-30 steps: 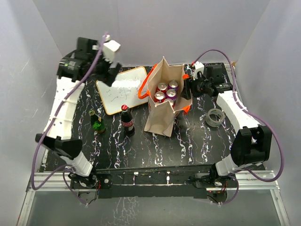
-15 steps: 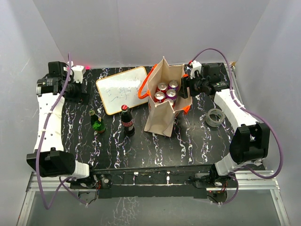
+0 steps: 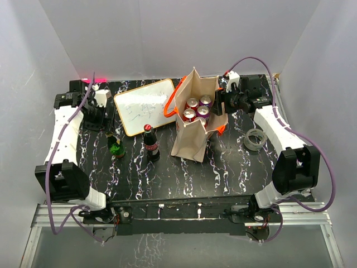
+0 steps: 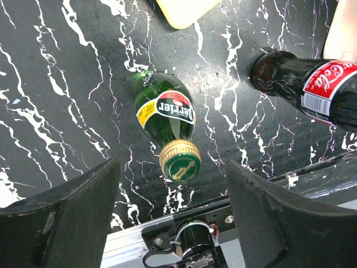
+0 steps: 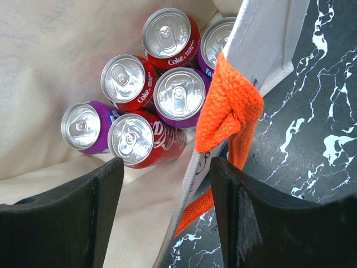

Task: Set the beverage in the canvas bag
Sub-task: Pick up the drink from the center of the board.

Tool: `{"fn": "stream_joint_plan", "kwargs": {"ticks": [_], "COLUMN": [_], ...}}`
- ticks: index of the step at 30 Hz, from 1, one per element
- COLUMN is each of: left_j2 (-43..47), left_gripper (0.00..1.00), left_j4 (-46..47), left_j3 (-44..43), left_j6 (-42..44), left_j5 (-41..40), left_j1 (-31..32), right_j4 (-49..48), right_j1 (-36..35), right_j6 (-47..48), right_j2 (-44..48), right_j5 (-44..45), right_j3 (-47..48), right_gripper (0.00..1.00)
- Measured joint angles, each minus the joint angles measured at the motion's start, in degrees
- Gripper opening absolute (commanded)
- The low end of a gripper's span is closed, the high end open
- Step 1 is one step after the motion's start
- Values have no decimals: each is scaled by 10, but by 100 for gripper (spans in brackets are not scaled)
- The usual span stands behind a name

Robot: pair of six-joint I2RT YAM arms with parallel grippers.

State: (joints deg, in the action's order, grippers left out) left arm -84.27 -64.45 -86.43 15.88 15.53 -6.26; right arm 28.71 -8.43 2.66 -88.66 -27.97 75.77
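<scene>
A green Perrier bottle (image 3: 115, 146) and a Coca-Cola bottle (image 3: 150, 143) stand on the black marbled table. The tan canvas bag (image 3: 192, 131) with orange handles stands open at centre and holds several cans (image 3: 197, 109). My left gripper (image 3: 103, 118) is open and empty above and behind the green bottle. In the left wrist view the green bottle (image 4: 166, 120) stands between and beyond the open left gripper (image 4: 173, 223). The Coca-Cola bottle (image 4: 312, 84) is to its right. My right gripper (image 5: 164, 218) is open and straddles the bag's right rim by an orange handle (image 5: 228, 106), above the cans (image 5: 175, 96).
A white board with an orange-brown frame (image 3: 144, 106) lies behind the bottles, left of the bag. A roll of tape (image 3: 255, 138) lies at the right. The table's metal front rail (image 4: 195, 229) shows below the green bottle.
My left arm has swung from high at the back, out to the left, then down and in behind the green bottle. My right gripper has barely shifted at the bag's rim.
</scene>
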Motion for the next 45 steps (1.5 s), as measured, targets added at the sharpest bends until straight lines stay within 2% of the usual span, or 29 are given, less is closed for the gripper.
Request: {"fn": "stream_joint_plan", "kwargs": {"ticks": [6,26,29,32,35,36,40,45], "left_j2": [-20,-42,-51,-51,-52,-52,-61,-75], "left_gripper": [60,41,34,21,3,0,0,0], "left_j4": [8,13,14,16,17,16,9,3], "left_j3": [17,39,38,30,26,24,4,-67], "left_j6": [8,17,20,26,26,26,28,30], "left_j5": [9,19,17,5,5,3,4,4], "left_j1": [0,12,17,21,24,25,31,40], "right_j4": [-5,-18,-20,-20,-20,-20,-20,-18], "right_j1": [0,-1,-1,-1,-1,-1,-1,-1], "right_j6": [-8,-17,-19,-22,-25,-26,-26,-26], "right_j2": [0,5,14,18,20,21,21,20], "right_j5": [5,11,11,12,13,13,12,12], "right_j3": [-1,-10,-21,-26,-26,-26,-26,-21], "right_gripper": [65,65,65,65,65,65,65,65]}}
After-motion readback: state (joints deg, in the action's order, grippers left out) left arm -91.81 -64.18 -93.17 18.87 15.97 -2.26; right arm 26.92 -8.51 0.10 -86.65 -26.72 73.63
